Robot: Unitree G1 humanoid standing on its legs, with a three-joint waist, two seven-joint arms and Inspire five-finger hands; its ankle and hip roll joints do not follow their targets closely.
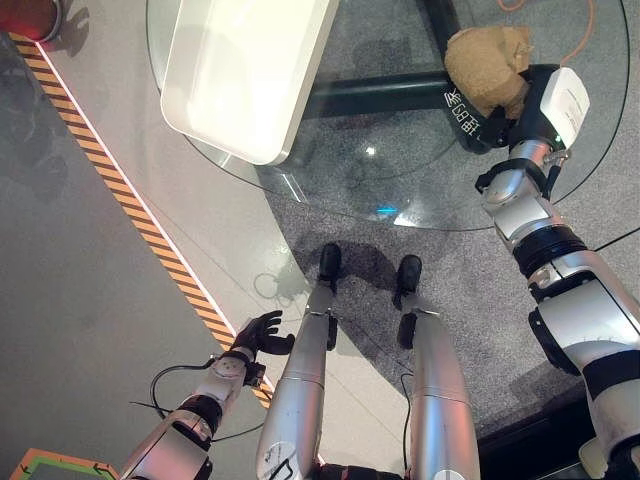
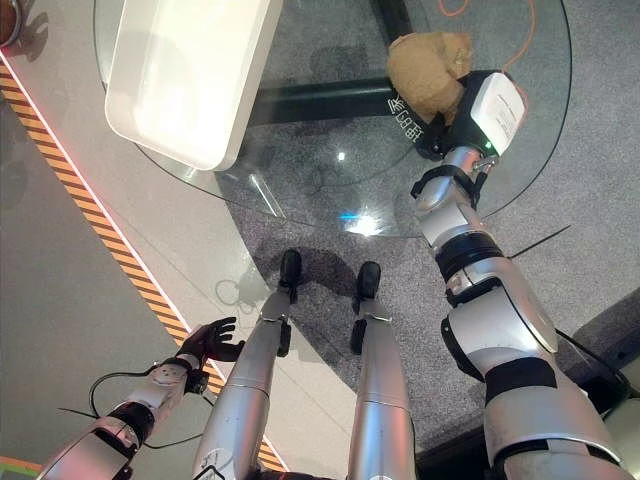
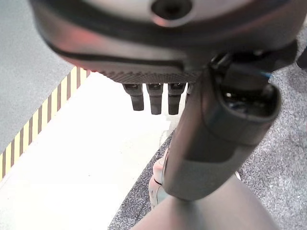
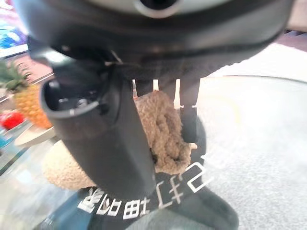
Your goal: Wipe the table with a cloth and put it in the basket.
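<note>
right hand (image 1: 497,118): upper right, fingers curled round the tan cloth (image 1: 488,62) on the glass table (image 1: 400,180)
left hand (image 1: 258,334): lower left, loose, holding nothing
basket (image 1: 250,70): white, upper left

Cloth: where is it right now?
The tan cloth sits bunched on the round glass table, on the robot's right, gripped in the right hand, well to the right of the white basket.
</note>
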